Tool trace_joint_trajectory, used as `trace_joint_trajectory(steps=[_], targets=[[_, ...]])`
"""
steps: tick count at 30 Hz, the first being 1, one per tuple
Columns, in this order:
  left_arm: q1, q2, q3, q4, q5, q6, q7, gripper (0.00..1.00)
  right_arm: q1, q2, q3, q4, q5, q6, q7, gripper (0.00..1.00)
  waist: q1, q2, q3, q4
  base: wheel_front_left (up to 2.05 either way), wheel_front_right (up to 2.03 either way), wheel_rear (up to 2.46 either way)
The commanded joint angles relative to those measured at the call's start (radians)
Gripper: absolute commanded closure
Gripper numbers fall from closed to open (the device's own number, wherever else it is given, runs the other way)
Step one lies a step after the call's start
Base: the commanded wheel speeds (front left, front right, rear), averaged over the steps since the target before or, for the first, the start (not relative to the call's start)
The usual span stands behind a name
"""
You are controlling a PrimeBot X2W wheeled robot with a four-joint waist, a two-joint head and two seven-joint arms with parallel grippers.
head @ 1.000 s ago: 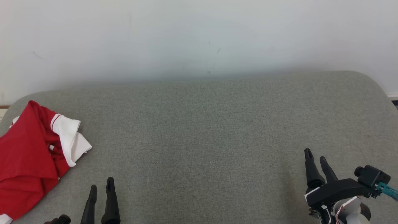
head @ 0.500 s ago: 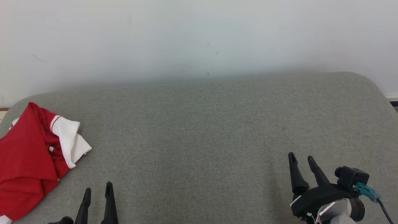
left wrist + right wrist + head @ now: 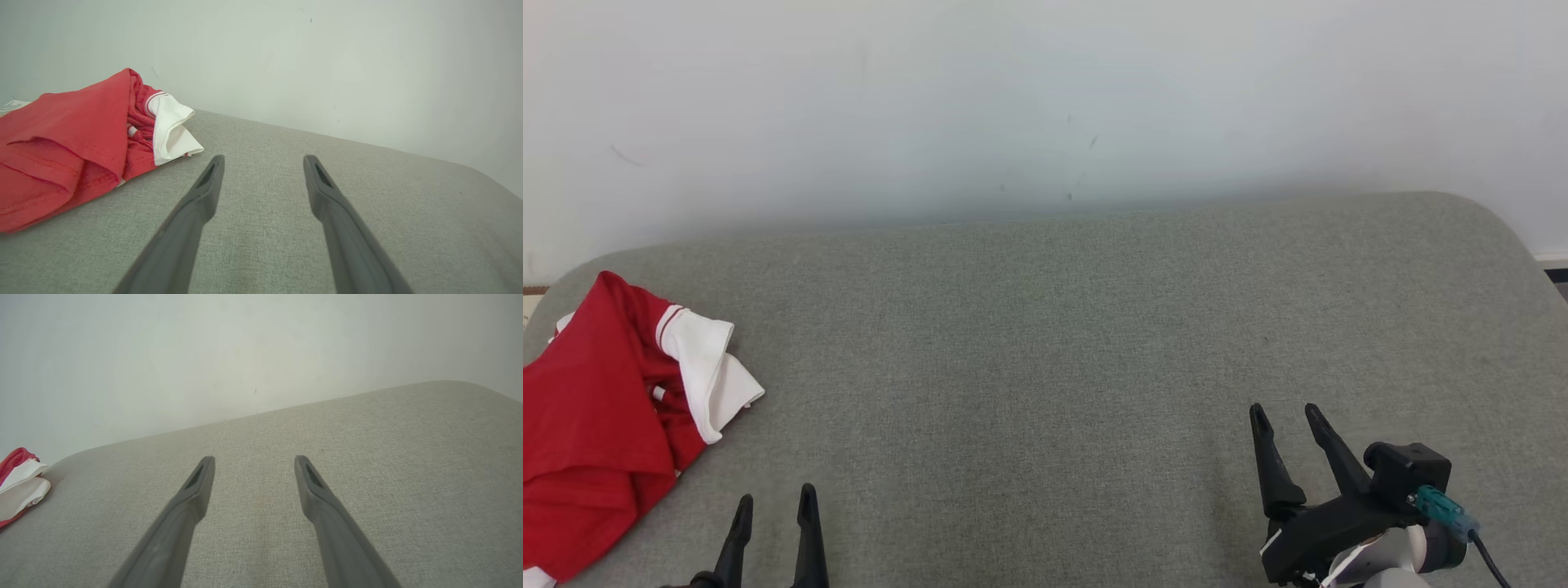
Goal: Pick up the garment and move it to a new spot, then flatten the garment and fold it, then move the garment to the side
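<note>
Since the red-and-white shirt (image 3: 588, 425) sits bunched leftmost on the grey table (image 3: 1045, 367), left gripper (image 3: 775, 494) and right gripper (image 3: 1285, 408) both spread empty, pickup's the step, I'd guess: reach left.

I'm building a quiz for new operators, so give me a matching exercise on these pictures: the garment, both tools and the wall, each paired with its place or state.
Column one:
1. garment
2. left tool
3. right tool
4. wall

Column two:
a. open, lower right of the head view
b. pale, behind the grey pad
c. red and white, bunched at the pad's left end
d. open, lower left of the head view

Pairs: 1-c; 2-d; 3-a; 4-b
</note>
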Motion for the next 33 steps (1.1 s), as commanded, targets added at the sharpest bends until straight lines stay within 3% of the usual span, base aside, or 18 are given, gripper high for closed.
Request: trace_joint_trajectory(steps=[1,33], targets=[[0.011,0.009,0.007,-0.012,0.028,0.004,-0.002,0.00,0.004,-0.007,0.011,-0.011,-0.024,0.001,-0.012,0.00,0.0000,0.0000,-0.001,0.000,0.00,0.00,0.00],[0.073,0.013,0.058,-0.055,0.243,0.065,-0.003,0.00,0.056,0.020,0.053,-0.030,-0.208,0.001,-0.123,0.00,0.0000,0.0000,-0.026,-0.007,0.00,0.00,0.00]])
